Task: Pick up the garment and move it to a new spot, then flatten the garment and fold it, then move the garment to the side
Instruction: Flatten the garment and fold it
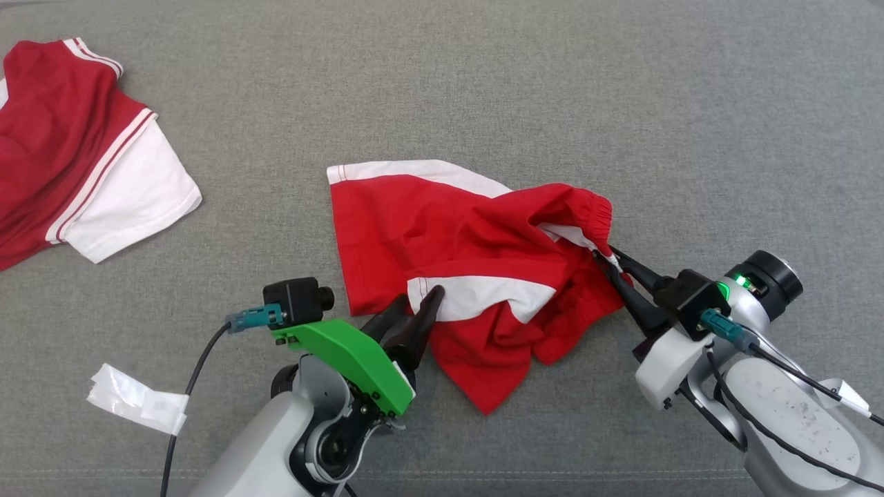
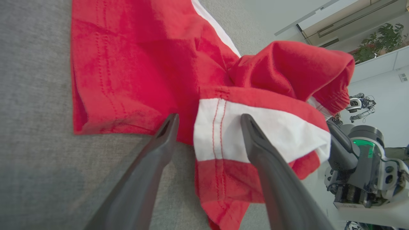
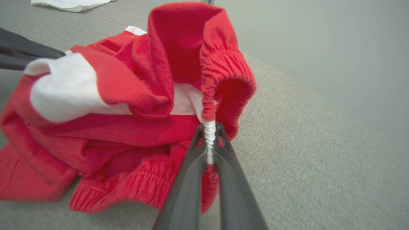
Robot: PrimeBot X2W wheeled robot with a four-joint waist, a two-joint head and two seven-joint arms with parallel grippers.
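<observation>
Red shorts with white panels (image 1: 476, 269) lie crumpled on the grey surface in front of me. My right gripper (image 1: 608, 261) is shut on the elastic waistband (image 3: 209, 127) at the shorts' right edge, lifting that part a little. The waistband's red and white gather runs between the two fingers in the right wrist view. My left gripper (image 1: 420, 302) stands open at the shorts' near left hem. In the left wrist view its fingers straddle the white panel's edge (image 2: 217, 134), one fingertip over red cloth, the other over white. The shorts (image 2: 153, 67) spread away beyond them.
A second garment, a red shirt with white sleeves (image 1: 76, 152), lies at the far left of the grey surface (image 1: 483, 83). A piece of white tape (image 1: 138, 400) is stuck near my left arm. Another robot (image 2: 361, 105) stands in the room's background.
</observation>
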